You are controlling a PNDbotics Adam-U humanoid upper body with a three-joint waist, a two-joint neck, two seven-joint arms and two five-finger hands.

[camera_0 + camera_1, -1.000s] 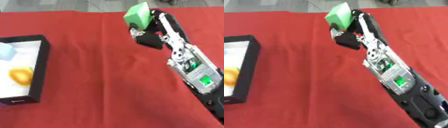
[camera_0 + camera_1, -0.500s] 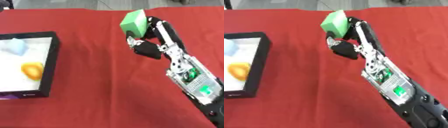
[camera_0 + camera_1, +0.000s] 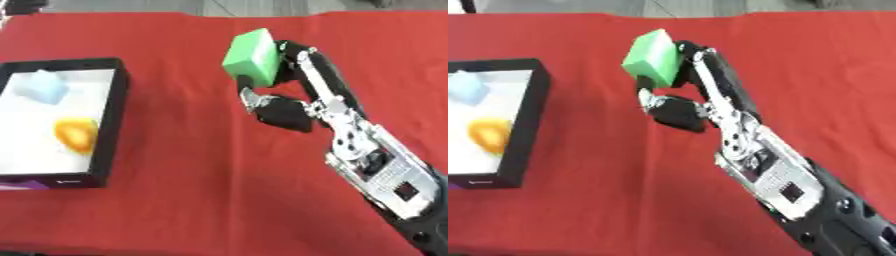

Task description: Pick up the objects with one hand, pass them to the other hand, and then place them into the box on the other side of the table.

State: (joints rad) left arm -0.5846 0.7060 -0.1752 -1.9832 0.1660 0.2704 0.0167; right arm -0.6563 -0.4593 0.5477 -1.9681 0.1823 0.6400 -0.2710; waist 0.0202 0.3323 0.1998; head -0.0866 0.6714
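No writing can be read anywhere; the box (image 3: 114,125) has a small pale mark on its near black wall, too blurred to make out, and a purple patch at its near left corner. The box sits at the left of the red tablecloth (image 3: 192,200), black-walled with a white floor. Inside it lie a pale blue block (image 3: 39,87) toward the far end and an orange piece (image 3: 76,135) nearer, apart from each other.

The green block (image 3: 252,57) is held up above the cloth, right of the box and well apart from it. It is tilted, one corner uppermost. The right hand (image 3: 293,95) reaches in from the lower right, fingers (image 3: 315,70) curled against the block's right side and thumb (image 3: 280,112) below it, gripping it.
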